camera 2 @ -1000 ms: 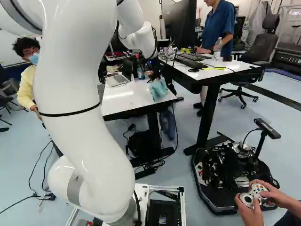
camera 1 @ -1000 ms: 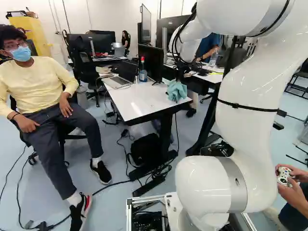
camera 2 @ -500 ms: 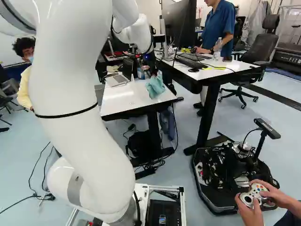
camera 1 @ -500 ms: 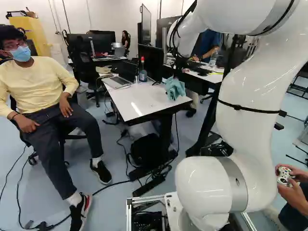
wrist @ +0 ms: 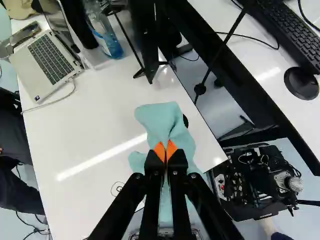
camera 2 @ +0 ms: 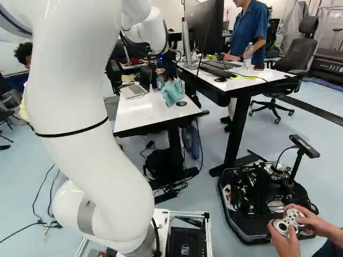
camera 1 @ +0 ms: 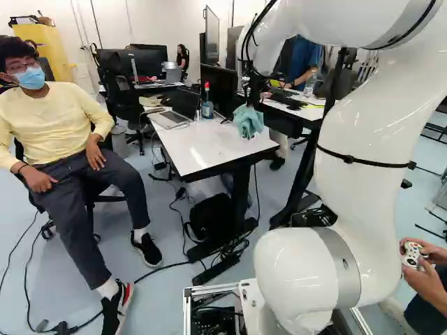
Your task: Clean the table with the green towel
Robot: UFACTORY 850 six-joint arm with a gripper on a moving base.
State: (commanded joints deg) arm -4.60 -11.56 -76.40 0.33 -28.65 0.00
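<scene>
Gripper [wrist: 165, 146]: clenched, both orange pads pinching the green towel [wrist: 159, 118] near its middle. Towel located over the right part of the white table [camera 1: 199, 148], right of the laptop [camera 1: 170, 118] and the bottle [camera 1: 207, 106]; contact with the surface cannot be confirmed. Step in hand judged to be lifting the cloth. Recommended: keep the pinch firm and, if a wipe is to follow, lower until the cloth lies flat with the fingertips just clear of the tabletop, then draw level, overlapping strokes towards the near left, across the small ring-shaped mark [wrist: 117, 188]. Stop short of the laptop and bottle; loose folds could snag either. Orientation: in both base views the towel hangs with its long axis roughly upright, free end down; in the wrist view its length follows the fingers, one broad flap spreading ahead of the tips
</scene>
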